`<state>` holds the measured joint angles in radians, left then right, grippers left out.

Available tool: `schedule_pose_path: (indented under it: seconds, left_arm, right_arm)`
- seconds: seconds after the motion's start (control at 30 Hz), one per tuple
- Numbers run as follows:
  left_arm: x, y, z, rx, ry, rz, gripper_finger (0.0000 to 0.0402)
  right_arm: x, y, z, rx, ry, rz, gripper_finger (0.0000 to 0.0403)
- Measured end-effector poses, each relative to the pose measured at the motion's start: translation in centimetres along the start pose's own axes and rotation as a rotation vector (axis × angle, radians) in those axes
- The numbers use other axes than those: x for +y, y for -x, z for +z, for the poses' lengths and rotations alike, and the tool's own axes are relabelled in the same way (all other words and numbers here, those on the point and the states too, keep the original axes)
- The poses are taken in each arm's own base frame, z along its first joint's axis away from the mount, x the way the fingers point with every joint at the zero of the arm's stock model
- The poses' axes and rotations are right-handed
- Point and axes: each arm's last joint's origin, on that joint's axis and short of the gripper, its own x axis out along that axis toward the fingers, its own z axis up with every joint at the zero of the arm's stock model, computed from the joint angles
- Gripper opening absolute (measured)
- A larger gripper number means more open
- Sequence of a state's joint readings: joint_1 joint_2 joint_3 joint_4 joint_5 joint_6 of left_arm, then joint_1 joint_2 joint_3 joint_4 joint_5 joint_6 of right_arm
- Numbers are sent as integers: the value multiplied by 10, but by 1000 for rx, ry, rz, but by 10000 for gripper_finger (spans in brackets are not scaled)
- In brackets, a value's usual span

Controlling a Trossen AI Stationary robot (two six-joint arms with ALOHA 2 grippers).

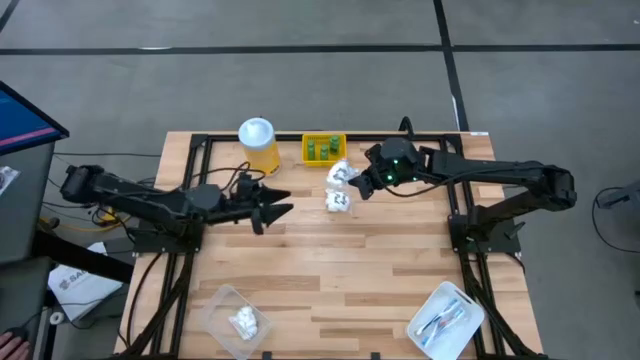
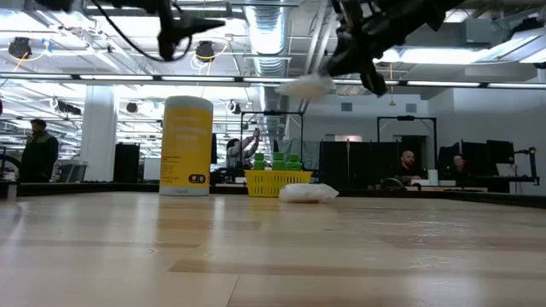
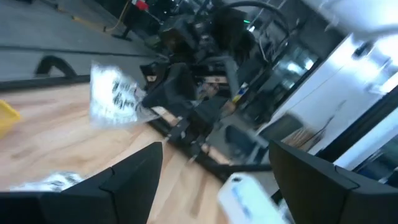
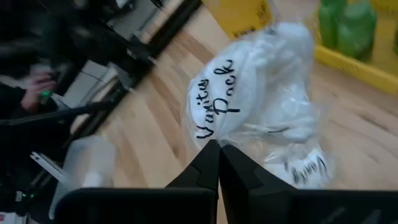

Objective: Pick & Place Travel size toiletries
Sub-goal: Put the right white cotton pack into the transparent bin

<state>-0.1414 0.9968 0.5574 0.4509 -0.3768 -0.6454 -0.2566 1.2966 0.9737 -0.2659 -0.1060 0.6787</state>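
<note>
My right gripper (image 1: pixel 362 184) is shut on a crinkled white packet with dark print (image 1: pixel 343 173), held in the air near the table's far edge and seen high up in the low view (image 2: pixel 307 84). A second white packet (image 1: pixel 338 201) lies flat on the wood below it (image 2: pixel 309 193). Three tiny green pieces (image 1: pixel 322 149) stand in the small yellow tray (image 1: pixel 310 137). My left gripper (image 1: pixel 277 209) hovers open, left of the packets, touching nothing. Blue-white and red-white sticks (image 1: pixel 445 318) lie in a white container near the front right. My right gripper pinches the packet's clear crinkled edge (image 4: pixel 214 134) between its two shut fingertips (image 4: pixel 208 163). The packet is lifted clear of the table and sticks out beyond the fingertips, its printed side toward the wrist camera.
The tall yellow jar with a white lid (image 1: pixel 258 143) stands left of the tray at the far edge. A clear container (image 1: pixel 232 313) at the front left holds a white packet. The middle of the table (image 1: pixel 330 260) is bare wood. People sit in the room beyond (image 2: pixel 408 164).
</note>
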Motion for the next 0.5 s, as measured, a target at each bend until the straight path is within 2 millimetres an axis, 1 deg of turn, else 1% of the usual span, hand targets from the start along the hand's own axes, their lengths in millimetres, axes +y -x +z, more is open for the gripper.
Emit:
schedule_pose_path:
  seconds: [0.13,0.3,0.4,0.5]
  left_arm:
    - [17,-12,-6,-28,102,-20,290]
    - [36,-26,-9,-44,204,-20,290]
    - [43,-35,-11,-47,235,-20,290]
    - [46,-41,-10,-105,247,-49,290]
  right_arm:
    - [13,4,7,-44,38,42,0]
    - [28,11,16,-91,93,70,0]
    - [33,15,21,-108,114,84,0]
    - [35,16,23,-117,121,91,0]
